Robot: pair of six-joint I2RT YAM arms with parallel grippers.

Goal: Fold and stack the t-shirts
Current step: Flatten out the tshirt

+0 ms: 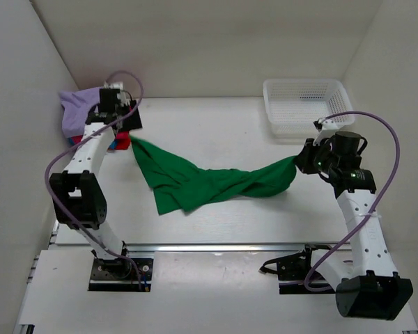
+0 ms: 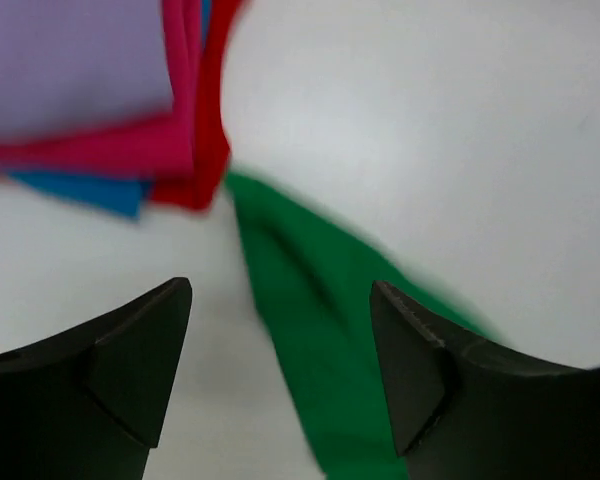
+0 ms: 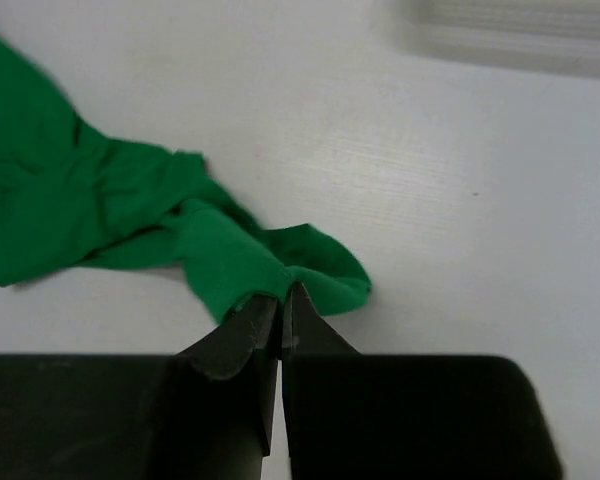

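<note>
A bright green t-shirt (image 1: 209, 182) lies twisted across the middle of the table. My right gripper (image 1: 301, 161) is shut on its right end, and the pinched cloth (image 3: 230, 265) bunches right at the gripper (image 3: 282, 296). My left gripper (image 1: 130, 133) is open above the shirt's left tip (image 2: 310, 300), which lies between the spread fingers (image 2: 410, 360) below the gripper (image 2: 280, 370). A stack of folded t-shirts, lavender (image 1: 75, 111) on top over pink-red (image 2: 110, 150) and blue (image 2: 90, 190), sits at the back left beside the left gripper.
A white plastic mesh basket (image 1: 305, 108) stands at the back right, just beyond my right arm. White walls close in the table at the back and both sides. A metal rail (image 1: 216, 246) runs along the near edge.
</note>
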